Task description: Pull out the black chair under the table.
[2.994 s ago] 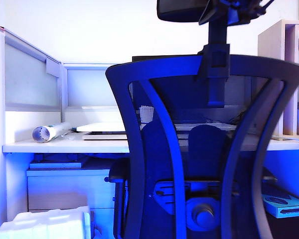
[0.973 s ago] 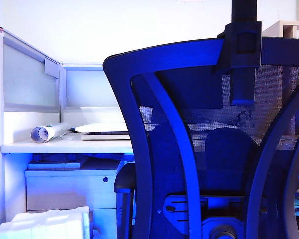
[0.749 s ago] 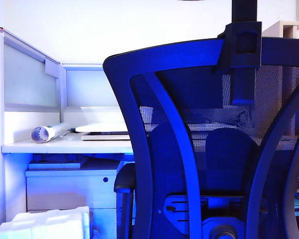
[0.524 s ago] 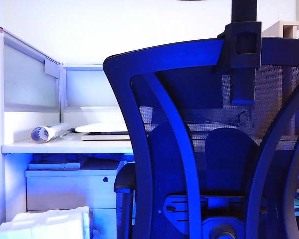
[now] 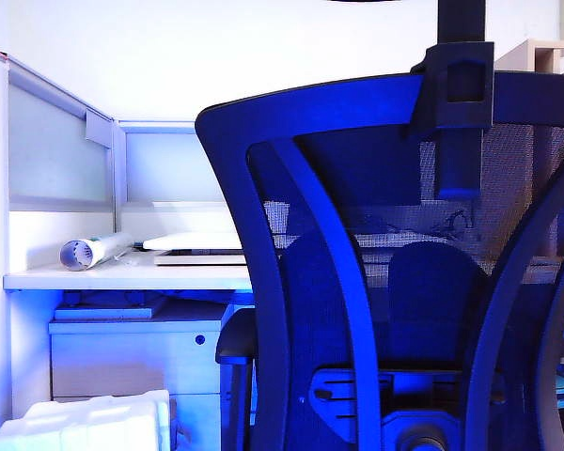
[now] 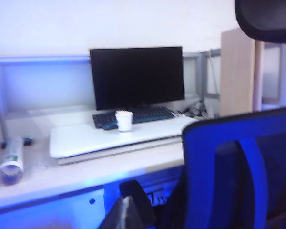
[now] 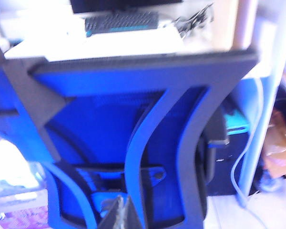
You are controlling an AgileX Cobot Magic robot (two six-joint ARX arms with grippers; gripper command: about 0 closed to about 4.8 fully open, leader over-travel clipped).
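1. Compared with three seconds ago, the black chair [image 5: 395,282] looms nearer, pulled clear of the surface [image 5: 122,279].
2. Right tool [image 7: 120,210], fingers together, points at its backrest.
3. Left tool [image 6: 124,214], fingers together, sits beside the chair.

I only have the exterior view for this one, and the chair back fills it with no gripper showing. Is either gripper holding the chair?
Observer: No. In its wrist view the right gripper is shut on nothing and points at the lower back frame of the black chair.
Operator: And the left one?
Observer: The left gripper looks shut too. It is clear of the chair and faces the table.
Operator: What is on the desk behind the mesh?
Observer: A dark monitor, with a keyboard and a white cup in front of it.
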